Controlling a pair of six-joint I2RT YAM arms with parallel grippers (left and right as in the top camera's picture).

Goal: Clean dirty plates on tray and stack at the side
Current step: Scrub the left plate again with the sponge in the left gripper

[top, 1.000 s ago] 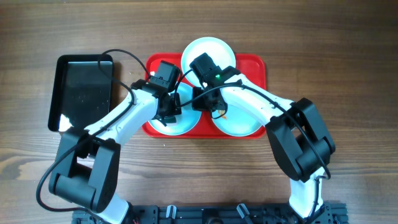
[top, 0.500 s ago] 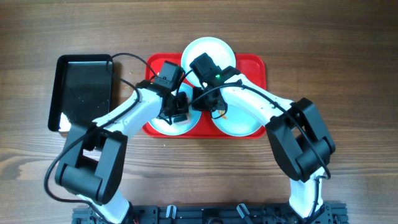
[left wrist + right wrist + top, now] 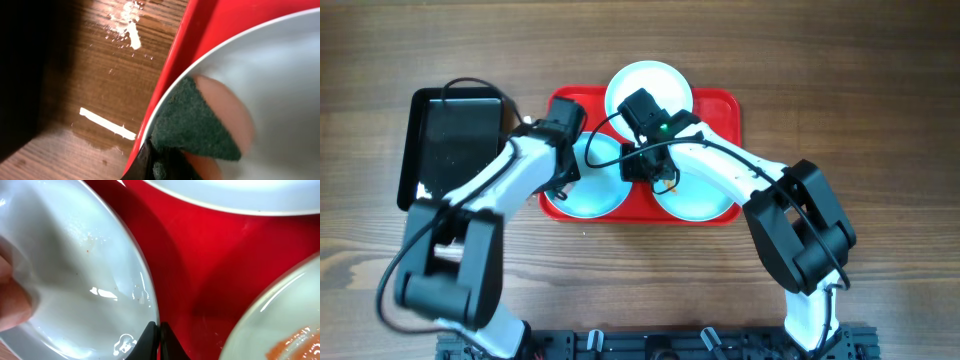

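The left tool [image 3: 152, 161] pinches a green sponge [image 3: 192, 127] at the bottom middle of the left wrist view. The sponge lies against the inside of the left plate [image 3: 600, 192], just within its near rim. That plate spreads up and to the right of the tool.

The right tool [image 3: 159, 337] has its tips pressed together at the bottom middle of the right wrist view. They sit right at the same plate's other rim; whether they nip that rim I cannot tell. From there the plate spreads to the left. The right plate [image 3: 708, 198] is at the lower right with an orange smear [image 3: 295, 335], and the top plate [image 3: 642, 76] crosses the upper edge.

In the overhead view all three plates lie flat, face up, on the red tray [image 3: 722, 108], two side by side low and one above between them. Being round, they have no long axis. The tray's long axis runs left to right at the frame's centre. A black tray [image 3: 455, 140] lies just left of it on the wooden table [image 3: 840, 70], with its long axis running up and down.
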